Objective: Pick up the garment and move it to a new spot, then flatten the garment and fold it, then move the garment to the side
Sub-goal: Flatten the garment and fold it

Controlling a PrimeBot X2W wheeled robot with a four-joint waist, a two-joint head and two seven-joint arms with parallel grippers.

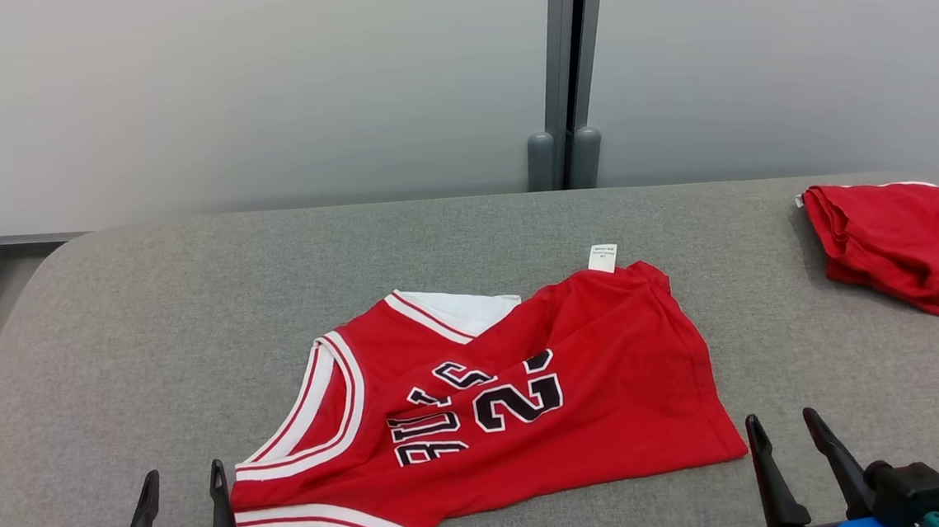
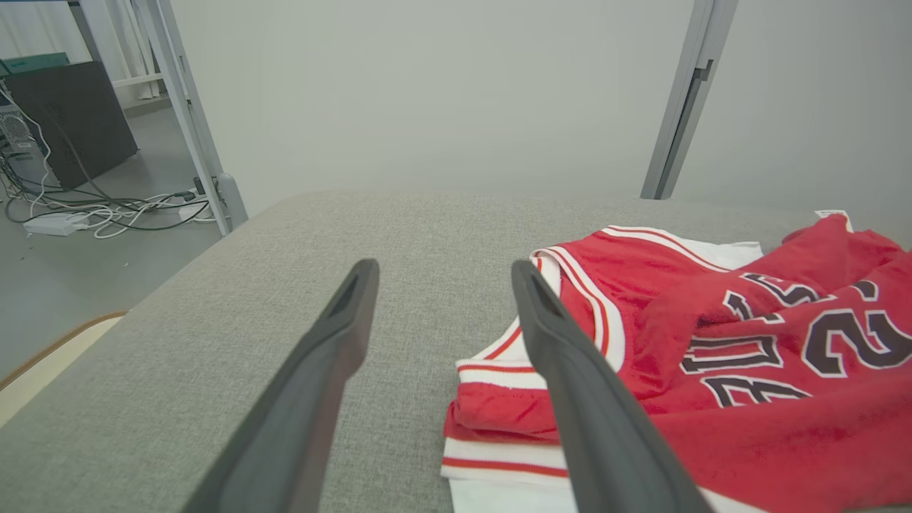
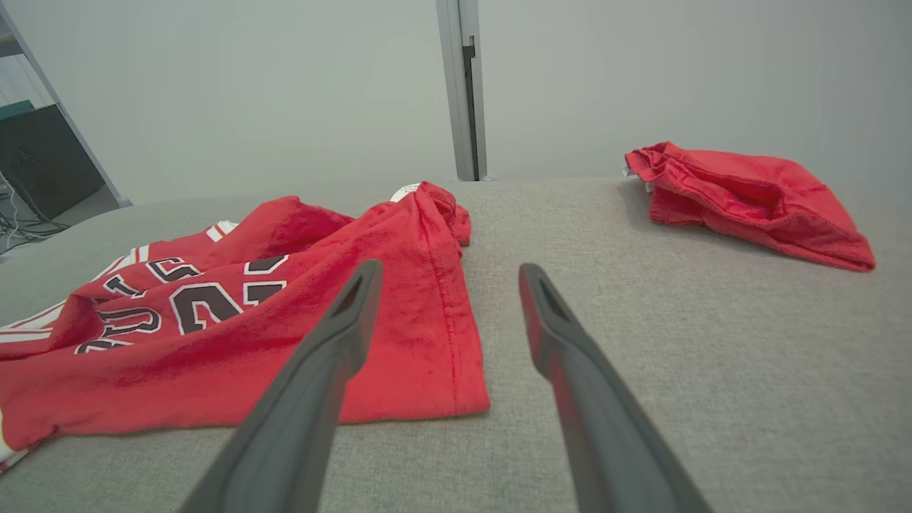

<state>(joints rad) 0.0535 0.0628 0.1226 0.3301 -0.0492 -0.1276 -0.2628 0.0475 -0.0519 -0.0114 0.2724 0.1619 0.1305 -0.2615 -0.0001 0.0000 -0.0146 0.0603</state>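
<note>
The garment (image 1: 520, 400) is a red basketball jersey with white trim and black lettering. It lies loosely folded over itself in the middle of the grey table (image 1: 192, 316), with a small white label at its far edge. My left gripper (image 1: 183, 480) stands open at the lower left, just left of the jersey's white-trimmed edge (image 2: 513, 399). My right gripper (image 1: 782, 422) stands open at the lower right, just past the jersey's right corner (image 3: 456, 385). Neither gripper touches the cloth, and nothing is between the fingers.
A second red cloth (image 1: 898, 250) lies bunched at the table's far right (image 3: 741, 199). A grey post (image 1: 564, 83) stands behind the table against the pale wall. Cables and a dark cabinet (image 2: 71, 121) sit on the floor to the left.
</note>
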